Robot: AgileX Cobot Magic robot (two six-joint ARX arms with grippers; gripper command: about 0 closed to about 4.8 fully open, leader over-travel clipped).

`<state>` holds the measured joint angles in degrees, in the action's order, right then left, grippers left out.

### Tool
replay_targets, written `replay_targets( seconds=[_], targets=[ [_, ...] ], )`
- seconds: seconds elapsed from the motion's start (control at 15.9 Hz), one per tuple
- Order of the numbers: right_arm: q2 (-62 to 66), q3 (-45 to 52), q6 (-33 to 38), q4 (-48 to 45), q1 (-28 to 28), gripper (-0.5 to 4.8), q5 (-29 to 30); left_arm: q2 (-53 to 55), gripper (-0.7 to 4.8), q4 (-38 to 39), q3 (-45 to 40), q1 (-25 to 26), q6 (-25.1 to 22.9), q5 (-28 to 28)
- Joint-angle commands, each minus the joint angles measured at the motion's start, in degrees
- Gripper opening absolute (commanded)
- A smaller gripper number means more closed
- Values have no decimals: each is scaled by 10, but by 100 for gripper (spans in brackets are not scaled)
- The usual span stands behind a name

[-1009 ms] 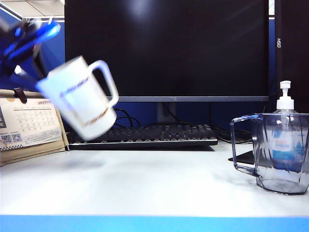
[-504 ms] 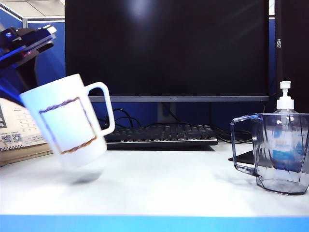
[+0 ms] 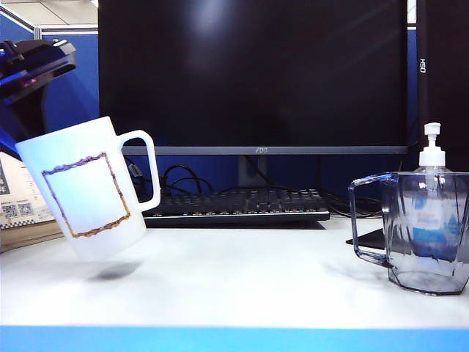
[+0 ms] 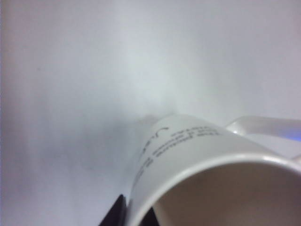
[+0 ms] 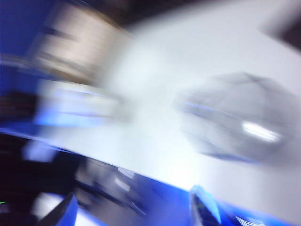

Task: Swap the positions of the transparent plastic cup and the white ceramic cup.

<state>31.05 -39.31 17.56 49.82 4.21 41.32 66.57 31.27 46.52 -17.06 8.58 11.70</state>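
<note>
Right now your left pincer (image 4: 136, 217) is clenched on the white ceramic cup (image 3: 84, 194), gripping its rim; in the left wrist view you see only a dark fingertip at the cup's near lip, with the cup's open mouth toward the camera. In the exterior view the left arm (image 3: 33, 70) comes in from the upper left, and the cup hangs tilted just above the surface (image 3: 242, 286), its base clear of it with a shadow underneath, its handle facing the keyboard (image 3: 234, 205).

Your right pincer (image 5: 136, 212) shows two blurred blue fingers (image 5: 66, 212) standing well apart with nothing between them, so it is released. It hovers above the surface, and the transparent plastic cup (image 5: 240, 117) lies ahead of it, apart from the fingers.

In the exterior view that transparent cup stands upright on the surface at the far right, handle toward the middle. A pump bottle (image 3: 432, 205) stands right behind it. A monitor (image 3: 253, 73) fills the background, and a calendar (image 3: 18, 202) leans at the left edge behind the white cup.
</note>
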Motion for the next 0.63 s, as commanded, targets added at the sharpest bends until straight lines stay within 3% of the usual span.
replay_targets(
  seconds=[0.06, 0.32, 0.63],
  targets=[
    [109, -39, -58, 76, -15, 307, -23, -10, -6, -5, 7, -1, -13, 10],
    [174, -39, -38, 13, -40, 307, -89, -11, -6, 0, 7, -1, -26, -2],
    [245, -39, -40, -34, -44, 307, -119, -11, -6, 1, 7, -1, -33, -3]
  ],
)
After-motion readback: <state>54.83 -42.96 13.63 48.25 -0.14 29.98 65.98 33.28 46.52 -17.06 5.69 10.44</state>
